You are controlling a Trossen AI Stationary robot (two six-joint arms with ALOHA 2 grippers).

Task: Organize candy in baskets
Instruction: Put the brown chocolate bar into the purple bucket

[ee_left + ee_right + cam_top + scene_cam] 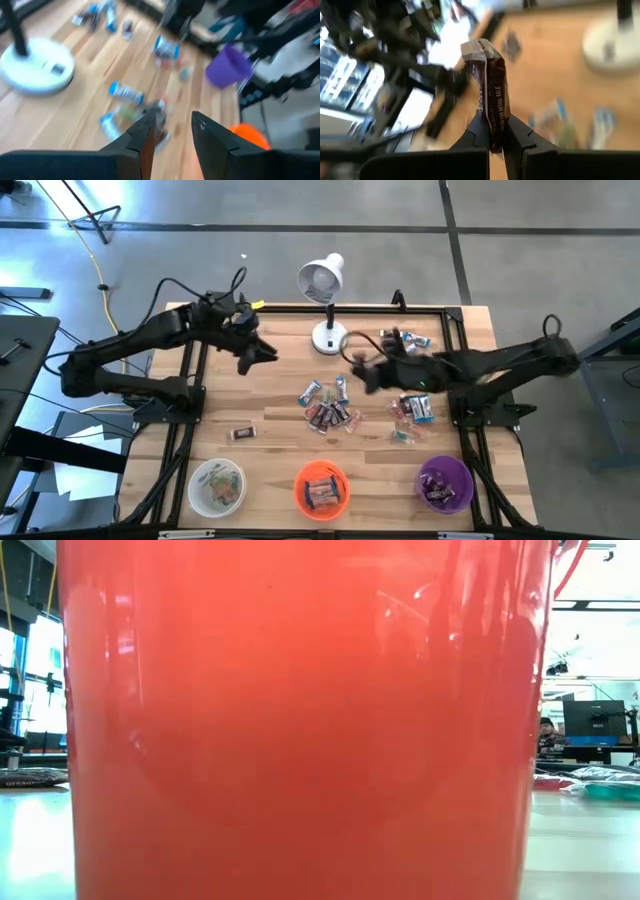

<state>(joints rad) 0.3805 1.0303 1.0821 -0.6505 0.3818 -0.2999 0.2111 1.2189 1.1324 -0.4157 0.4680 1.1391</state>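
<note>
right claw (494,131) – clamped on a dark brown candy (491,95), aloft over the tabletop (270,395) | left claw (170,125) – parted, empty | risk: thin end-grip, wrapper may slip before reaching the baskets (321,487)

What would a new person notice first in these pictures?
Probably the right claw, shut on a dark brown candy that stands up between its fingers, above the table's middle. Next, the three baskets along the near edge: white, orange and purple. The low view is filled by the orange basket's wall.
</note>
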